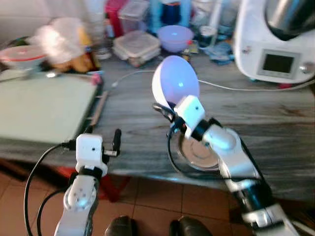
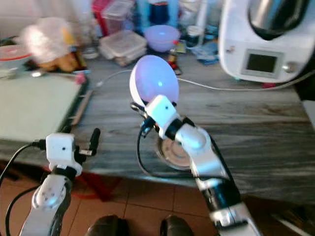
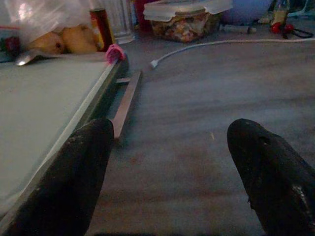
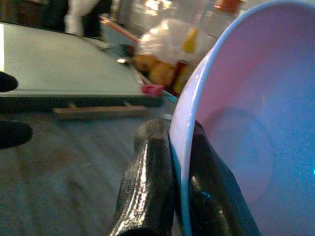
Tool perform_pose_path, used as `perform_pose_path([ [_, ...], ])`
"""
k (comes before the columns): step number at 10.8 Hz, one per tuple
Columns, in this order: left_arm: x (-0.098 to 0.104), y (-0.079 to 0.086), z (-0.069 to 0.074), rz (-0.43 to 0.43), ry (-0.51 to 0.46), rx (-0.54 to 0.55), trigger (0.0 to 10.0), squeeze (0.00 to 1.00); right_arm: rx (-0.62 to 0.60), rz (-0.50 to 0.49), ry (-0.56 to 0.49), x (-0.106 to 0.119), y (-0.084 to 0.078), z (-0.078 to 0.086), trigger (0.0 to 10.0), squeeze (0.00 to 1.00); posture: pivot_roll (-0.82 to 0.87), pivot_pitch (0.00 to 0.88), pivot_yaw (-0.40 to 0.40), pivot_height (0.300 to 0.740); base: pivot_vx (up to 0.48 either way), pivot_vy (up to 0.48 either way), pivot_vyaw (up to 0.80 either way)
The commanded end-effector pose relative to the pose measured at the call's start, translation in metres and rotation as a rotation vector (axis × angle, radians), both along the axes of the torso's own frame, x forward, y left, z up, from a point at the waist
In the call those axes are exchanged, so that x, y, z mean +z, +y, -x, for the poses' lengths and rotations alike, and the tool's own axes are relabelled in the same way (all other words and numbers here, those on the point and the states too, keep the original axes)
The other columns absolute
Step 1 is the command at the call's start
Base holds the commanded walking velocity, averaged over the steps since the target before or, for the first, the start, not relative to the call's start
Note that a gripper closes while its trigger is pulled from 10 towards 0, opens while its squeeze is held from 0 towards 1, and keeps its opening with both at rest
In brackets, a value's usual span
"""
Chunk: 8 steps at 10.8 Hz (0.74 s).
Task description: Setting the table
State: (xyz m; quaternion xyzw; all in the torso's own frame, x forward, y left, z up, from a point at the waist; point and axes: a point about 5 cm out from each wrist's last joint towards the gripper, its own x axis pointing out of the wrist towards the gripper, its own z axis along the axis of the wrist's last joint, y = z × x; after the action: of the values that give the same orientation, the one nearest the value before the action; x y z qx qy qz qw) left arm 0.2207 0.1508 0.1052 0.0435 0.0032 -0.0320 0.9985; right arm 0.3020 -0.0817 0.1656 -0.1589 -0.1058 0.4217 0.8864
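Right gripper (image 4: 172,182) pinches a lavender bowl's (image 1: 175,81) rim above the grey table (image 1: 275,118); left gripper (image 3: 172,167) hangs spread near the edge; setting it down likely comes next.

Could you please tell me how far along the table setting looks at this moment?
Done: one plate already lies on the table near its front edge. In hand: the right claw pinches the rim of a lilac bowl, held tilted above the table behind the plate. Left: setting the bowl down; the left claw hovers open and holds nothing.

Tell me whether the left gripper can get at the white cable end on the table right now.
Probably yes: the left gripper is open and the bare tabletop runs straight to the cable end.
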Motion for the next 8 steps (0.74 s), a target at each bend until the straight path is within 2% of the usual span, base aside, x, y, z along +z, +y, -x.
perform_pose_path([
  [1, 0.004, 0.003, 0.004, -0.001, -0.002, 0.015, 10.0, 0.0, 0.056, 0.028, 0.019, 0.0, 0.002, -0.001, 10.0, 0.0, 0.03, 0.127, 0.023, 0.74, 0.0, 0.0, 0.0],
  [3, 0.004, 0.007, 0.007, -0.006, 0.006, 0.029, 10.0, 0.0, 0.152, 0.127, 0.094, -0.012, 0.007, 0.006, 10.0, 0.0, 0.04, 0.134, 0.021, 0.74, 0.0, 0.0, 0.0],
  [4, 0.005, 0.007, 0.007, -0.003, 0.01, 0.027, 10.0, 0.0, 0.162, 0.16, 0.123, -0.017, 0.006, 0.008, 10.0, 0.0, 0.04, 0.136, 0.022, 0.74, 0.0, 0.0, 0.0],
  [8, 0.004, 0.001, 0.006, 0.007, 0.022, 0.003, 10.0, 0.0, 0.157, 0.32, 0.203, -0.024, -0.011, 0.016, 10.0, 0.0, 0.02, 0.136, 0.022, 0.74, 0.0, 0.0, 0.0],
])
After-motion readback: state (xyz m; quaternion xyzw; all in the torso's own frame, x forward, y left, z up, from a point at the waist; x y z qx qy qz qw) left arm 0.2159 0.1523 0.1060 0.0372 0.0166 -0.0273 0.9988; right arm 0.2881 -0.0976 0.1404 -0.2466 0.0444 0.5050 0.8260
